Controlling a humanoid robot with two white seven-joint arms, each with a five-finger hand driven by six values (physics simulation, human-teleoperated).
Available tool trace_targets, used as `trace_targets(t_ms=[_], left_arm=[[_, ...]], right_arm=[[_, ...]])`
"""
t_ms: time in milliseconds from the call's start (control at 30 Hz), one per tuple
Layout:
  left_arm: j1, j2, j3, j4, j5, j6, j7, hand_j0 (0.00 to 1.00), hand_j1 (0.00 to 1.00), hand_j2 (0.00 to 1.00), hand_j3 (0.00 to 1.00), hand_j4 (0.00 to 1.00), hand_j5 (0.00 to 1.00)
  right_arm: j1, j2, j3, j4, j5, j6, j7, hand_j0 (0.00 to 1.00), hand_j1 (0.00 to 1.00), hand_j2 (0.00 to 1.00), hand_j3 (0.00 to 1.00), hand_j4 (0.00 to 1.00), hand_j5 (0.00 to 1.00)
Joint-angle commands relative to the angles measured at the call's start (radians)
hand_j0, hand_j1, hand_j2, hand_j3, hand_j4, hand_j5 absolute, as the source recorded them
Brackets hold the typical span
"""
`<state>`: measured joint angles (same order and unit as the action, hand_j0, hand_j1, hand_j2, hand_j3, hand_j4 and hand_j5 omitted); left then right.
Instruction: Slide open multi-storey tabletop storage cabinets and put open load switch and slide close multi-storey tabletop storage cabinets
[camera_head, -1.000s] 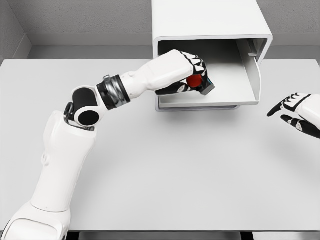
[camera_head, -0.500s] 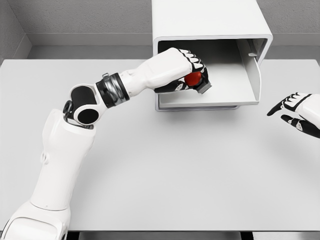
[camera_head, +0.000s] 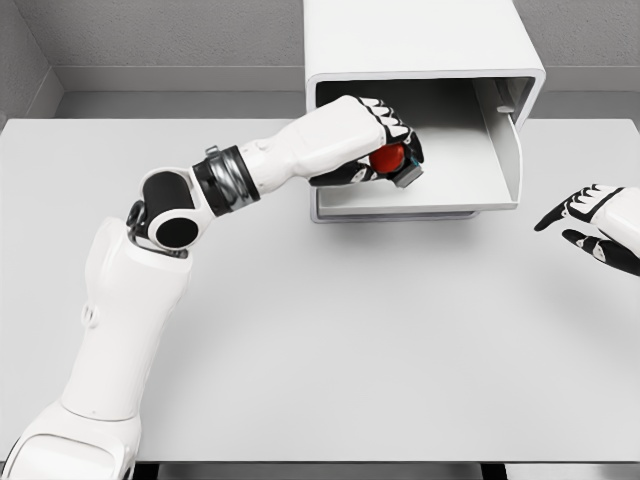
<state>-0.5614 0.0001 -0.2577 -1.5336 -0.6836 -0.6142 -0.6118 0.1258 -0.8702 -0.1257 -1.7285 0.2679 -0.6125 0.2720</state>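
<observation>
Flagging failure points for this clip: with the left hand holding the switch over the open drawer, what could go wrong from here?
1. The left hand grips the switch over the middle of the drawer's front part; released there, it might tip over the edge.
2. If the switch stands tall, closing could jam it against the cabinet.
3. The right hand rests apart, open, unable to help.

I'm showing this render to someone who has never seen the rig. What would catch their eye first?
The red-knobbed load switch, the only colour in a white scene, sits gripped in the left hand over the open drawer of the white cabinet at the table's far edge. Next, the long white left arm sweeping up from the lower left. The right hand hangs open at the right edge, above the table.
</observation>
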Motion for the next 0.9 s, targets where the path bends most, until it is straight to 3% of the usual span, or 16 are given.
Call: trace_targets(t_ms=[0, 200, 267, 467, 667, 767, 867], left_arm=[[0.002, 0.000, -0.002, 0.000, 0.007, 0.003, 0.001, 0.59, 0.59, 0.59, 0.59, 0.59, 0.59], [0.002, 0.000, -0.008, -0.007, -0.001, 0.003, 0.001, 0.59, 0.59, 0.59, 0.59, 0.59, 0.59], [0.002, 0.000, -0.006, -0.007, -0.001, 0.003, 0.001, 0.67, 0.67, 0.67, 0.67, 0.67, 0.67], [0.002, 0.000, -0.008, -0.011, -0.001, 0.003, 0.001, 0.76, 0.76, 0.76, 0.76, 0.76, 0.76], [0.002, 0.000, -0.006, -0.011, -0.001, 0.003, 0.001, 0.78, 0.78, 0.78, 0.78, 0.78, 0.78], [0.002, 0.000, -0.006, -0.016, 0.001, 0.003, 0.001, 0.84, 0.84, 0.84, 0.84, 0.84, 0.84], [0.009, 0.000, -0.006, -0.059, 0.001, 0.003, 0.001, 0.85, 0.85, 0.85, 0.85, 0.85, 0.85]], right_arm=[[0.000, -0.001, 0.000, 0.000, -0.007, 0.002, 0.000, 0.55, 0.55, 0.55, 0.55, 0.55, 0.55], [0.000, -0.003, -0.005, -0.011, -0.007, 0.002, 0.000, 0.56, 0.56, 0.56, 0.56, 0.56, 0.56], [0.008, -0.003, -0.014, -0.014, -0.007, 0.002, 0.000, 0.56, 0.56, 0.56, 0.56, 0.56, 0.56], [0.014, -0.003, -0.015, -0.014, -0.007, 0.002, 0.000, 0.56, 0.56, 0.56, 0.56, 0.56, 0.56], [0.014, -0.004, -0.015, -0.014, -0.007, 0.002, 0.000, 0.56, 0.56, 0.56, 0.56, 0.56, 0.56], [0.015, -0.004, -0.028, -0.014, -0.009, 0.002, 0.000, 0.56, 0.56, 0.56, 0.56, 0.56, 0.56], [0.021, -0.001, -0.028, -0.017, -0.012, 0.002, 0.000, 0.56, 0.56, 0.56, 0.56, 0.56, 0.56]])
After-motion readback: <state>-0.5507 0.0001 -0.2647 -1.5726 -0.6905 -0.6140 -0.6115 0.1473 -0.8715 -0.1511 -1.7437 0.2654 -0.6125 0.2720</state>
